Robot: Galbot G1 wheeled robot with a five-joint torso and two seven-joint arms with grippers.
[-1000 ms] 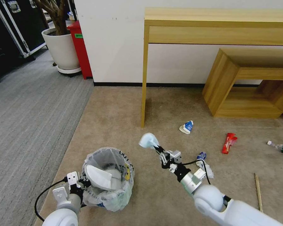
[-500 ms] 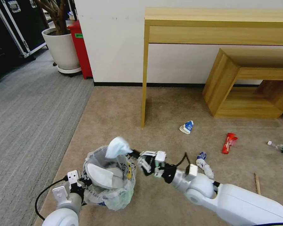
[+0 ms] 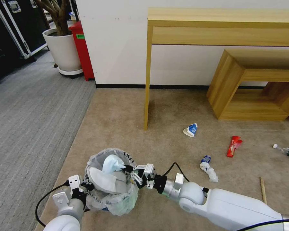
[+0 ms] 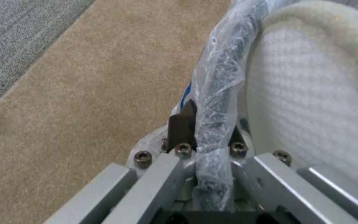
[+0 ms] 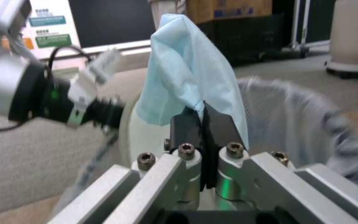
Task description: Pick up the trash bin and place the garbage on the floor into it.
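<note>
Head camera looks down from afar; wrist cameras sit close, sharing the trash bin (image 3: pixel 110 179).

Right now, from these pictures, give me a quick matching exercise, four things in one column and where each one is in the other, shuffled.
Things:
1. pale blue mask
2. white slipper
3. red wrapper
4. trash bin

Places:
A. lying in the bin
B. rim clamped in the left gripper
C. pinched in the right gripper over the bin
D. on the beige floor

Pairs: 1-C, 2-A, 3-D, 4-B
</note>
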